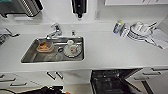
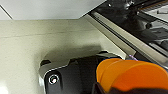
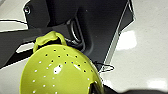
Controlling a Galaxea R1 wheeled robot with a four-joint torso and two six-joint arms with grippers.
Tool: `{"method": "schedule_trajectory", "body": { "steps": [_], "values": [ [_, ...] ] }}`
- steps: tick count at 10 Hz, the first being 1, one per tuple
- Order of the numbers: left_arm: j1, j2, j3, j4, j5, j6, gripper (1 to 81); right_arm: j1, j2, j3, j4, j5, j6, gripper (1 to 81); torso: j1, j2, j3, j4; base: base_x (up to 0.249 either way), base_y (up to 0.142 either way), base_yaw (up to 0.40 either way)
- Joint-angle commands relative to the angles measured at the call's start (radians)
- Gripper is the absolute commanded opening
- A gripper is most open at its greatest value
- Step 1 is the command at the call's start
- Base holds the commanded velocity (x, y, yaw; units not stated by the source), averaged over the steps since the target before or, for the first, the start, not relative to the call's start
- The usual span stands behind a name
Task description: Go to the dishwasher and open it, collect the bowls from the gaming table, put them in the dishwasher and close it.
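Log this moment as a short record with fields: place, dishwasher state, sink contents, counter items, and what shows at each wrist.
place: kitchen counter with sink, seen from above
dishwasher: door open, dark racks showing
sink contents: container with orange food, white plate with a cup
counter items: stacked white dishes, spray bottle
left wrist: stacked orange bowls close to the camera, open dishwasher alongside
right wrist: yellow-green perforated colander close to the camera
grippers: fingers not made out

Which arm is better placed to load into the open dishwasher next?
Probably left: its wrist view has the orange bowls close beside the dishwasher rack; the right wrist view has the green strainer bowl over floor.
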Motion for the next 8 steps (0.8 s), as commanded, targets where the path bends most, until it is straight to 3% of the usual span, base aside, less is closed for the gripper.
{"method": "schedule_trajectory", "body": {
  "steps": [1,4,8],
  "values": [
    [-0.161,0.049,0.044,-0.005,0.140,-0.032,1.0,-0.012,-0.023,0.024,-0.008,-0.075,0.000,1.0,0.000,0.000,0.000,0.000,0.000,0.000,0.000],
    [-0.207,0.176,-0.014,-0.004,0.194,-0.033,1.0,-0.006,-0.020,0.027,-0.008,-0.077,0.000,1.0,0.000,0.000,0.000,0.000,0.000,0.000,0.000],
    [-0.223,0.296,-0.090,0.004,0.196,-0.033,1.0,0.002,-0.018,0.025,-0.008,-0.075,0.000,1.0,0.001,0.001,0.000,0.000,0.000,0.000,0.000]
  ]
}}
